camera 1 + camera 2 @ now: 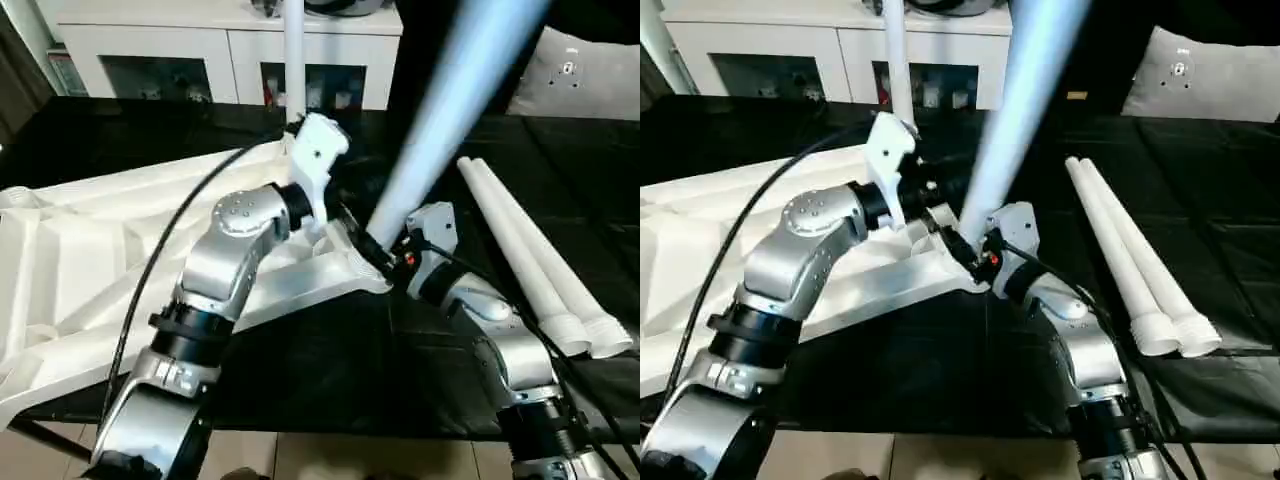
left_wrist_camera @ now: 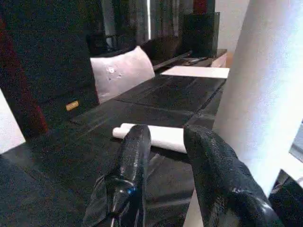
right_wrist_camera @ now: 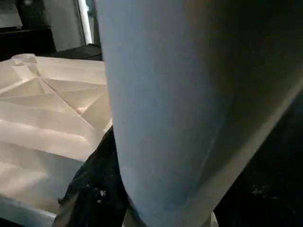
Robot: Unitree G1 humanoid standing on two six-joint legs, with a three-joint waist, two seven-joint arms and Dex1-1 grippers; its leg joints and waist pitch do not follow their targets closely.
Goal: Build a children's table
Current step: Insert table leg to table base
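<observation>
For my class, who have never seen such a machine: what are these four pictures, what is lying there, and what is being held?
A two-armed humanoid robot is building a white children's table. Two pictures come from its head, looking down over its silver arms; two come from cameras on its wrists. The table top lies upside down, ribs showing, on a black surface. One leg already stands upright at a corner. The right gripper grips another leg, slanted at the near corner. The left gripper is open beside it. Two spare legs lie alongside.

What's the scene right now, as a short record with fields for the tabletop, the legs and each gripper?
tabletop: white top lying ribbed underside up on the black surface
fitted leg: one leg standing upright at the far corner
held leg: tilted leg, base at the near corner, in the right gripper
spare legs: two lying side by side on the robot's right
left gripper: fingers open, beside the held leg
</observation>
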